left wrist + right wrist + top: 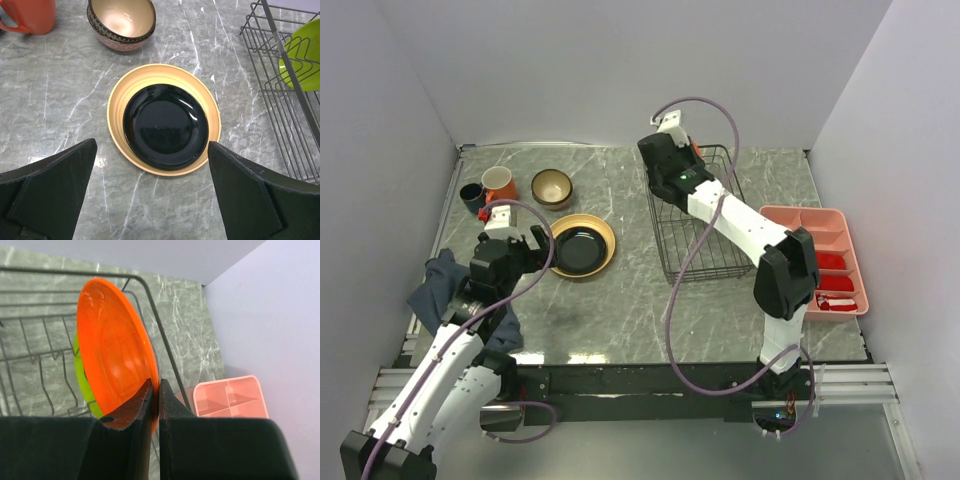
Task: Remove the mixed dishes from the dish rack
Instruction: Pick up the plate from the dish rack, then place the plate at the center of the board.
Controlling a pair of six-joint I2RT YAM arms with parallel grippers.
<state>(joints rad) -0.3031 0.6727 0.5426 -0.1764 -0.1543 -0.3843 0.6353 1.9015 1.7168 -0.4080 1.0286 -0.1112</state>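
Bare tabletop (610, 320) front-centre, plus a narrow strip btw stacked plates (582, 247) and dish rack (685, 245) — free to pass. Back-left crowded: bowl (552, 187), orange mug (500, 182), blue cup (472, 196) close together. Cloth (440, 285) at left edge. Right arm (745, 225) lies across rack top, blocking approach from above; orange plate (112, 345) is being lifted out of its far end, green plate still there. Pink tray (790, 212) near rack's right.

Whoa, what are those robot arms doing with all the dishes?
They're emptying the dish rack. The right arm has its jaws shut on the rim of an orange plate it's lifting out of the rack, with a green plate beside it. The left arm hangs with open jaws by a dark plate stacked on a tan plate, near a bowl and orange mug.
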